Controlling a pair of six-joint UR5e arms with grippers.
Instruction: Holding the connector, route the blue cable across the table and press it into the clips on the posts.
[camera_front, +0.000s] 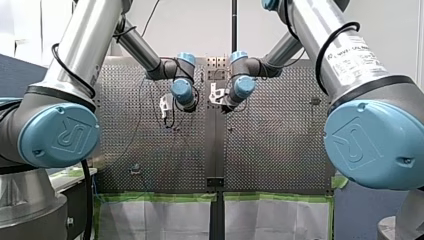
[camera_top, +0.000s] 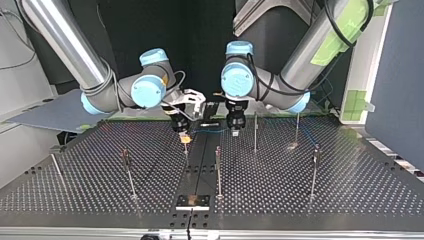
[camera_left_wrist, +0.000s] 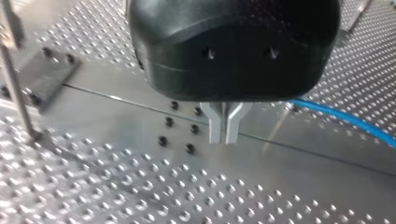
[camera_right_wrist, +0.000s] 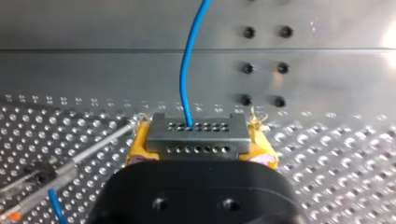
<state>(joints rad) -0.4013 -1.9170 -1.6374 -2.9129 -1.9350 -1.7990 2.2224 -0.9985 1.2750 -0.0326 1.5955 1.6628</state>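
Gripping connector crosswise, blue cable running straight ahead

Right gripper: yellow pads clamped on both sides of a grey connector that has two rows of small holes. Blue cable leaves the upper row and runs ahead over a plain metal plate carrying six dark screws. Beside the gripper, a thin post stands on the perforated table.
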